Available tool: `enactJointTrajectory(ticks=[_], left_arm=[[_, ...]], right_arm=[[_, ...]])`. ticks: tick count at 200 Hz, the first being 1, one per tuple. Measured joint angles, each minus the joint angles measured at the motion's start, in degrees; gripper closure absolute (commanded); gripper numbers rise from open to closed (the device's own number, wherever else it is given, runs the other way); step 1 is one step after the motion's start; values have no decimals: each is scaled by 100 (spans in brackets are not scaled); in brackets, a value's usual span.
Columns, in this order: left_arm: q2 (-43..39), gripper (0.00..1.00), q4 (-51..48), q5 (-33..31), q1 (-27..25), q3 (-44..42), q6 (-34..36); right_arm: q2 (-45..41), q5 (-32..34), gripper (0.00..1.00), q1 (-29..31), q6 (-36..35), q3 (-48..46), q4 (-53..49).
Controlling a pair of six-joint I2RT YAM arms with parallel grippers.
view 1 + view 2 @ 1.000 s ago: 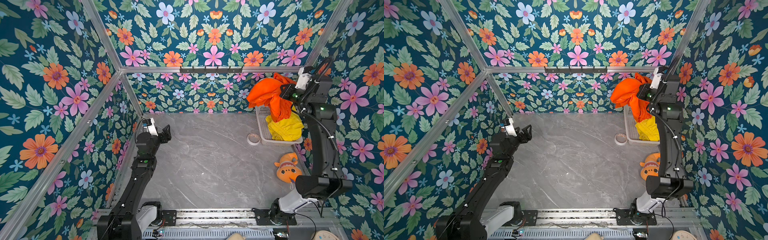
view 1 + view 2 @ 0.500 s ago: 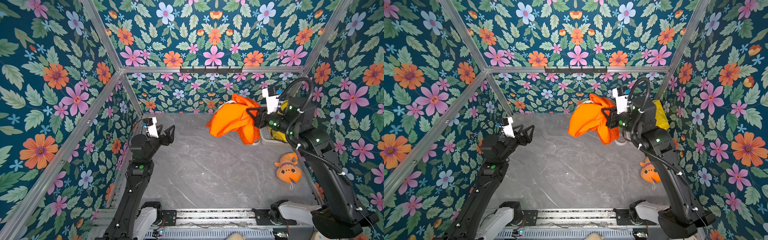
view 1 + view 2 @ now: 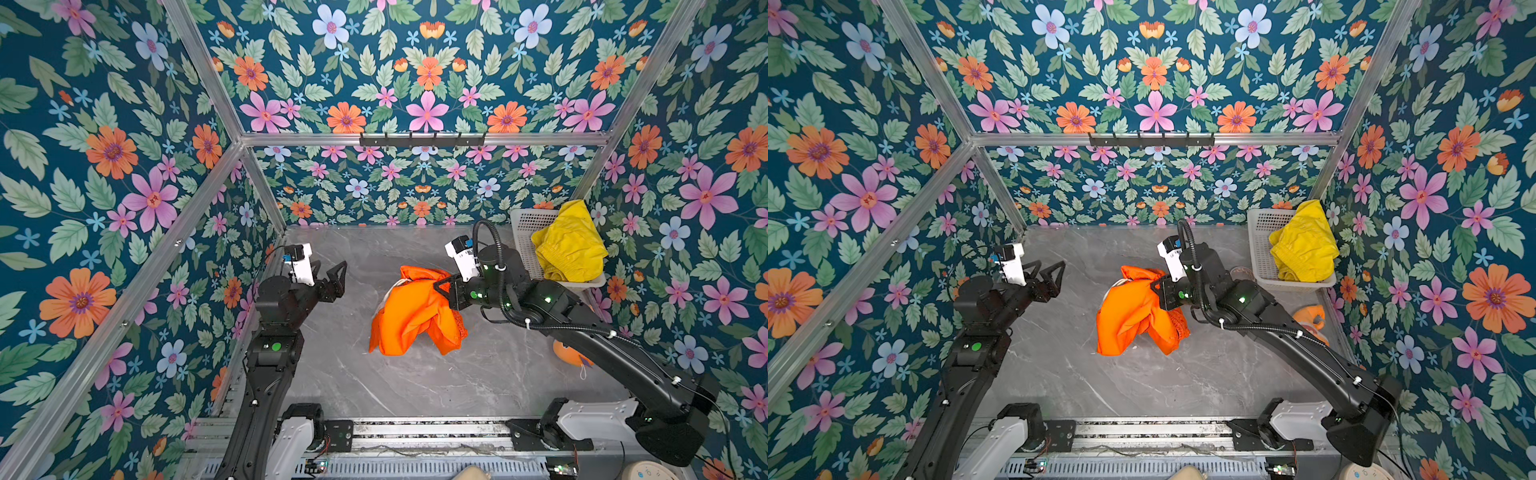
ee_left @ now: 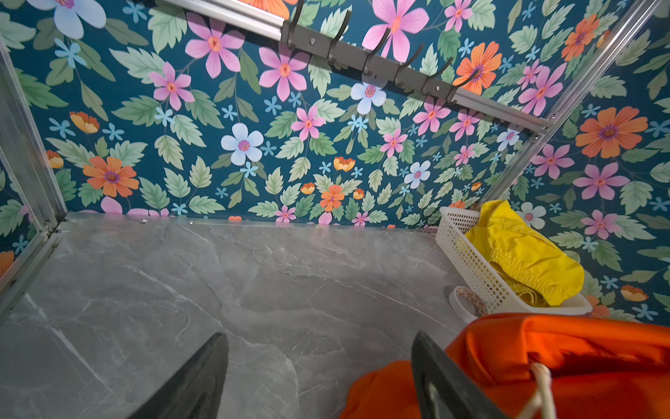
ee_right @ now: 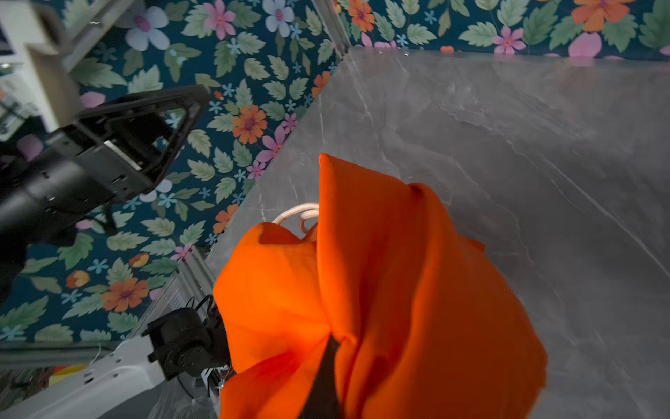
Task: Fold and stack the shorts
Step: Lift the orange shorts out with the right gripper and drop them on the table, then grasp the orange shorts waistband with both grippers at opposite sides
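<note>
The orange shorts (image 3: 415, 316) hang from the right gripper (image 3: 441, 289), and the right arm (image 3: 640, 365) hides most of the plush fish (image 3: 567, 354).

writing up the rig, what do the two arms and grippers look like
The left arm and right arm are black, with white base housings and small green lights. The left gripper and right gripper have black triangular open-frame fingers; a white camera block with a blue tab sits behind each. A ribbed black cable loops over the right arm.
</note>
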Motion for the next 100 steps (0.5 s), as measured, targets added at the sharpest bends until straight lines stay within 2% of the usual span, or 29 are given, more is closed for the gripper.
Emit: enactJointTrajectory(ticks=[10,18,33,66,100], left_arm=[[59,21,4,92,0,-63,-39],[85,21,0,168,-2,-116,-52],[96,22,-11,297,-11,-223,-170],[26,23,-66,459,-129,-435,-256],[66,24,-122,542,-693,-625,-295]], right_arm=[[92,94,21,-363,140,-61,35],[116,247,18,-678,240,-144,33],[35,570,17,-1005,337,-332,-48],[-623,866,19,-1082,310,-1003,-162],[-1403,629,22,-1091,623,-2332,0]])
